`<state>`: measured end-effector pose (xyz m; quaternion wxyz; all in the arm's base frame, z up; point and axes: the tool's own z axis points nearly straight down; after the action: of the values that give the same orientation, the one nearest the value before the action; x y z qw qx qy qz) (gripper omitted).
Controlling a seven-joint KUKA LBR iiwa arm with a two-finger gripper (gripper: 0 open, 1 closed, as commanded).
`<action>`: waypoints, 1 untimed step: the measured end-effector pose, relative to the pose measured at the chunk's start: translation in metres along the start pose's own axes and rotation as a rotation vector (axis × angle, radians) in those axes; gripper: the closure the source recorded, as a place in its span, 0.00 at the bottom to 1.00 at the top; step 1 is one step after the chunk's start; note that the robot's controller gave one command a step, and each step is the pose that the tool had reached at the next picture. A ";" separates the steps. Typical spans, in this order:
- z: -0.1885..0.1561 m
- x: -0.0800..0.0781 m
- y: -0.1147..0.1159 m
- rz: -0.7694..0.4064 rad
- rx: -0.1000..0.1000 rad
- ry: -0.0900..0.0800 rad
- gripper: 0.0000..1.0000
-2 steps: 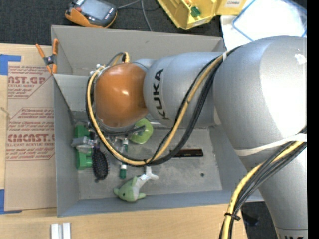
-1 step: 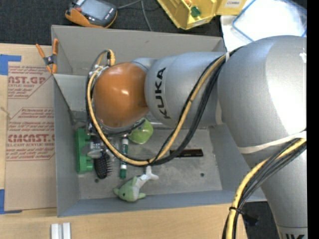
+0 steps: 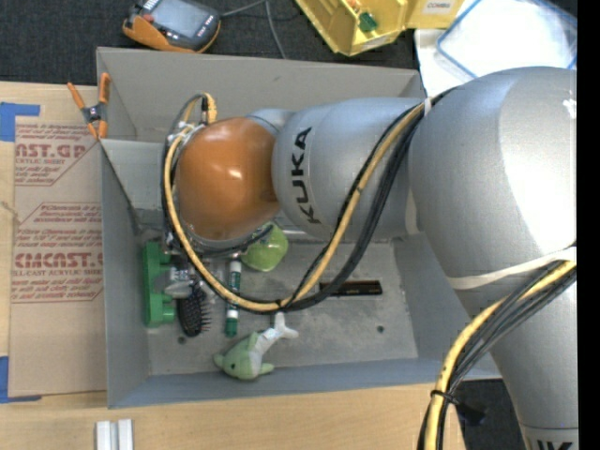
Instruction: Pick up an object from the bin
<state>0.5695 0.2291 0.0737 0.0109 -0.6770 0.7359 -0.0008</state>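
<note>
Lying by the bin's left wall, a bright-green plastic piece (image 3: 153, 284), flat with blocky edges, sits just beside the gripper (image 3: 180, 285). The gripper's grey metal end pokes out below the arm's smooth, rounded orange cover (image 3: 223, 176). Whether it is open or closed, or has hold of anything, cannot be told. A black bristly brush (image 3: 192, 315) lies just below it. To the right are a slim green-and-white marker (image 3: 231, 322) and a glossy lime-green rounded thing (image 3: 268, 249). Near the front wall rests a soft green plush fish (image 3: 246, 357) with a white tail. A flat black bar (image 3: 358, 289) lies well apart on the scuffed floor of the grey metal bin (image 3: 394, 331).
</note>
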 end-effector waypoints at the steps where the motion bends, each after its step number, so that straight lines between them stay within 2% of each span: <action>1: -0.024 0.000 0.002 0.001 -0.006 0.001 1.00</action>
<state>0.5671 0.2292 0.0979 0.0084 -0.6767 0.7362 0.0009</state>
